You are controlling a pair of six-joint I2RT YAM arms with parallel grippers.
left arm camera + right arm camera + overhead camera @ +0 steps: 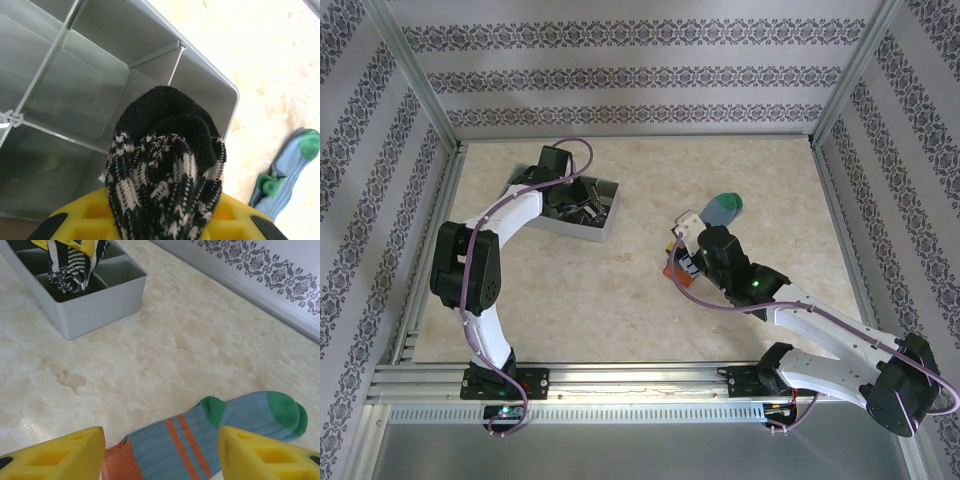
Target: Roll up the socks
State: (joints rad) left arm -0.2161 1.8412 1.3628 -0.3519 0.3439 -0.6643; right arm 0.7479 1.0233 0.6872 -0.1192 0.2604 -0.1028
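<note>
The left gripper squeezes the fuzzy black-and-white striped sock, bunched into a ball, and holds it over the grey plastic tray with little boxes. The right gripper has its yellow fingers apart, well above the blue-grey sock with orange stripes, which lies flat on the pale table.

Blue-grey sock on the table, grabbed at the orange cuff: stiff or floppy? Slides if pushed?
Probably floppy: the blue-grey sock lies flat, thin knit bent at the heel, so lifted by the cuff it would likely drape. Likely light for its size. On the glossy table a push would probably slide or bunch it, not roll it.
</note>
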